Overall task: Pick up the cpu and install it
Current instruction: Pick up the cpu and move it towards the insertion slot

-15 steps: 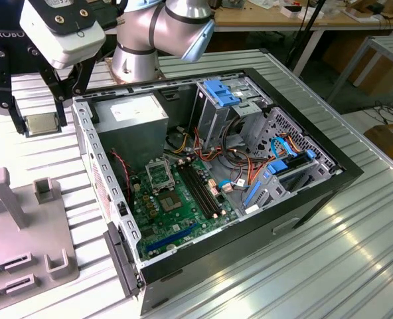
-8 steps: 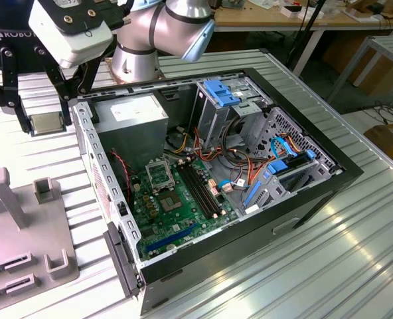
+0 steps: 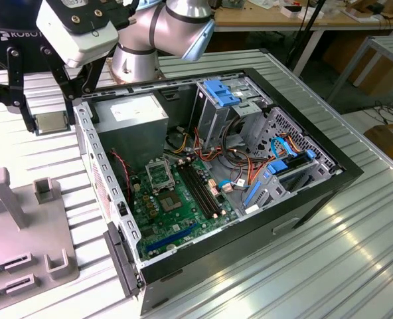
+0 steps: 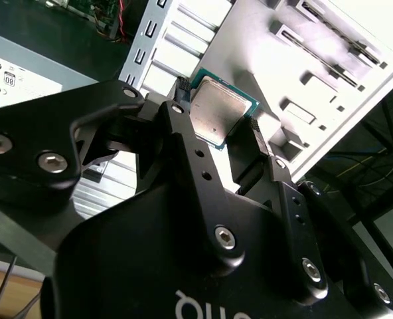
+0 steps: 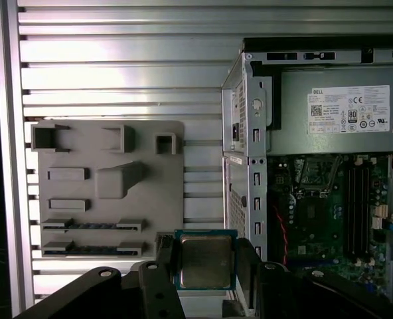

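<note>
cpu [image 5: 205, 260] lid – dull brushed metal; gripper [image 5: 204, 251] matt black; worktop [image 5: 117, 66] ribbed shiny metal; holder tray [image 5: 110, 181] – matt grey plastic.

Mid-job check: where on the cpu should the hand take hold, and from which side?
By two opposite thin edges, coming from the lid side: the cpu is a thin square plate with a flat metal top, and the hand pinches it exactly so.

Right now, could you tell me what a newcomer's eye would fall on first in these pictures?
The open computer case dominates the middle of the exterior view, its green motherboard lying exposed inside. Toward the exterior view's left of it, the gripper is shut on the cpu, held above the ribbed table beside the grey holder block.
</note>
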`<state>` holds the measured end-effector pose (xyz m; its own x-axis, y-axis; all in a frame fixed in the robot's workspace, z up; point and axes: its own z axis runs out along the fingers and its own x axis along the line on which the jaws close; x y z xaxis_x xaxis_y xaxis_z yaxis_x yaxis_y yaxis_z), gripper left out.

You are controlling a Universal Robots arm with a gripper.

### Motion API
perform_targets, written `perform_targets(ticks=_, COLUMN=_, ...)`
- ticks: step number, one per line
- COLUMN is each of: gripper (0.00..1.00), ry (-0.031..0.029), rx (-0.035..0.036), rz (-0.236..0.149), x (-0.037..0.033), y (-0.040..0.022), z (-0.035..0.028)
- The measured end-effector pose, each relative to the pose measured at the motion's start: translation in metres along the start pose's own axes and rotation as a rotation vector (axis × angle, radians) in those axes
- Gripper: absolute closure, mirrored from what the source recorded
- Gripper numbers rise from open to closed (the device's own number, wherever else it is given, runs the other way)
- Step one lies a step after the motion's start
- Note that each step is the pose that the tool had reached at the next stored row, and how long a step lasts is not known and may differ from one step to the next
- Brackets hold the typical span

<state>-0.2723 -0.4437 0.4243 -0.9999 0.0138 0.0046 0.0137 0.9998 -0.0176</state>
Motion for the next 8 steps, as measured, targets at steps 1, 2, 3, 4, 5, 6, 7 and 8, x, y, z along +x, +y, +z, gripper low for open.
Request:
perform_targets(ticks=1, gripper=0.53, ry=0.0000, rx=0.0000, rz=0.000, x=-0.0007, y=0.0000, z=0.0000)
perform_targets(ticks=2, gripper=0.53, ry=0.0000, rx=0.0000, rz=0.000, x=-0.0011, y=0.0000, z=0.0000)
perform_targets(ticks=3, gripper=0.53, ry=0.0001, rx=0.0000, rz=0.000, x=-0.0018, y=0.0000, z=0.0000)
perform_targets(ticks=4, gripper=0.53, ry=0.0001, rx=0.0000, rz=0.000, x=-0.0022, y=0.0000, z=0.0000)
perform_targets(ticks=5, gripper=0.53, ry=0.0001, rx=0.0000, rz=0.000, x=-0.0031, y=0.0000, z=0.0000)
perform_targets(ticks=6, gripper=0.53, ry=0.0001, rx=0.0000, rz=0.000, x=-0.0037, y=0.0001, z=0.0000)
perform_targets(ticks=7, gripper=0.53, ry=0.0000, rx=0.0000, rz=0.000, x=-0.0042, y=0.0000, z=0.0000)
perform_targets(ticks=8, gripper=0.53, ry=0.0000, rx=0.0000, rz=0.000, x=-0.0048, y=0.0001, z=0.0000)
